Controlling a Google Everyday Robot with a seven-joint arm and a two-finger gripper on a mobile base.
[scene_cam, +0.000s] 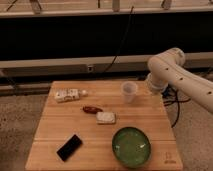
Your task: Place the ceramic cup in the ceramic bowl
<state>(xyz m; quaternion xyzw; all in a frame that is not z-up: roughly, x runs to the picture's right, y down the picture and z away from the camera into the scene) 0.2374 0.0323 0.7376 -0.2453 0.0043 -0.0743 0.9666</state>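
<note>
Standing upright at upper right of the wooden table, the small white ceramic cup is well apart from the round glossy green ceramic bowl at lower right. The gripper sits just right of the cup; clenched or released cannot be told.

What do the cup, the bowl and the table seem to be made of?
Cup: likely ceramic, plain matte white.
Bowl: likely glazed ceramic, glossy mottled green.
Table: looks like wood, pale tan with grain lines.
Gripper: close beside the cup, toward the arm.
</note>
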